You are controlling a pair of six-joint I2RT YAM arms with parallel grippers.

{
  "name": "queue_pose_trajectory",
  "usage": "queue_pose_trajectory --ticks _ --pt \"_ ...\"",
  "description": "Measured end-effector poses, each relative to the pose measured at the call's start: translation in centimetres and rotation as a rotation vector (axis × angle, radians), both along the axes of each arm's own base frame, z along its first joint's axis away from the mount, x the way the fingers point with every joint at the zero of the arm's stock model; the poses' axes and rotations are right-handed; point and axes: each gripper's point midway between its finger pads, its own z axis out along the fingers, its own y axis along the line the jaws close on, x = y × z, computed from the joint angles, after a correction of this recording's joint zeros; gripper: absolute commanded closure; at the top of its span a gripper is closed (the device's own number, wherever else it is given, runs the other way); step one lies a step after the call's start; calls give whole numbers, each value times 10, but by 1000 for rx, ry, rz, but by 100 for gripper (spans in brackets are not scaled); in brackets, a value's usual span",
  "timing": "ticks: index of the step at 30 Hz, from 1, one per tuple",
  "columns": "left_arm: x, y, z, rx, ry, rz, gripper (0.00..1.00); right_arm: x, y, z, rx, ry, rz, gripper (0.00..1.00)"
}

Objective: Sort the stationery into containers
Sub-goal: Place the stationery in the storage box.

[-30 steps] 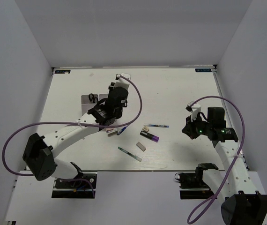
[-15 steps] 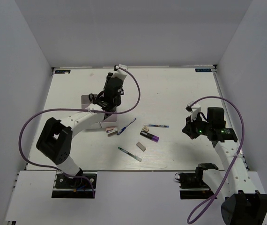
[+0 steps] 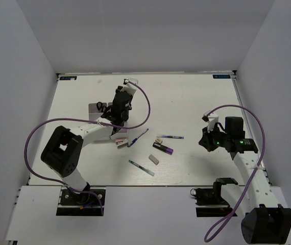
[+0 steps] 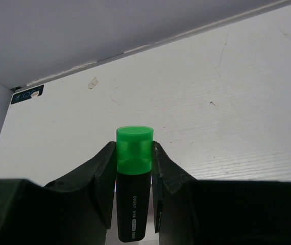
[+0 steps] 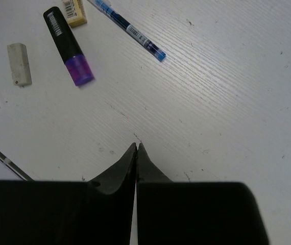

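Observation:
My left gripper [image 4: 134, 147] is shut on a black marker with a green cap [image 4: 134, 150], held upright between the jaws above the table. In the top view this gripper [image 3: 120, 102] is over the pale trays [image 3: 92, 109] at back left. The arm hides most of the trays, and black-handled scissors [image 3: 100, 106] lie in one. My right gripper [image 5: 136, 147] is shut and empty, low over bare table at the right [image 3: 205, 140]. Ahead of it lie a purple-capped marker [image 5: 69, 46], a grey eraser [image 5: 20, 64], a beige eraser [image 5: 75, 11] and a blue pen [image 5: 130, 29].
In the middle of the table lie a blue pen [image 3: 138, 138], small erasers [image 3: 121, 143] by the trays' near edge and a thin green-tipped pen [image 3: 141, 167]. The table's back edge meets grey walls. A purple cable loops from each arm.
My left arm has shifted a little back and left with the green-capped marker, still over the trays. The right arm has not moved.

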Motion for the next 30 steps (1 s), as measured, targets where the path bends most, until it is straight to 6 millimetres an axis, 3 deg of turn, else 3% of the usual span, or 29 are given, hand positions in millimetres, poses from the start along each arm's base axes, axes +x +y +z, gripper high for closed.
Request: queue_pose_trajectory --ticks 7,10,11,12,13,15,16,21,25,28,29,30 --pt "1 1 -5 4 -10 -28 100 0 -1 -1 -3 5 -2 99" --pt "2 2 -4 2 -18 -32 100 0 -1 -1 -3 5 -3 85" --pt "2 2 -5 0 -21 -30 88 0 -1 -1 -3 5 -3 77" --pt "1 3 -6 -1 -20 -31 85 0 -1 -1 -3 4 -3 62" --pt "1 3 -8 -1 -18 -30 83 0 -1 -1 -2 7 -6 57" --pt "-2 5 -15 4 -4 -30 64 0 -1 -1 -5 2 -1 50" --pt "-4 6 -19 7 4 -29 61 0 -1 -1 -5 1 2 45" --pt "-11 9 -22 4 18 -29 44 0 0 -1 -5 2 4 45" --pt "-18 10 -12 -2 18 -33 38 0 0 -1 -3 2 5 45" --pt "-26 7 6 -17 -6 -47 40 0 0 -1 -2 0 5 47" --pt "-30 4 14 -24 -16 -57 48 0 0 0 -1 -2 7 49" --pt "-35 1 21 -30 -26 -66 70 0 0 0 0 -3 8 54"
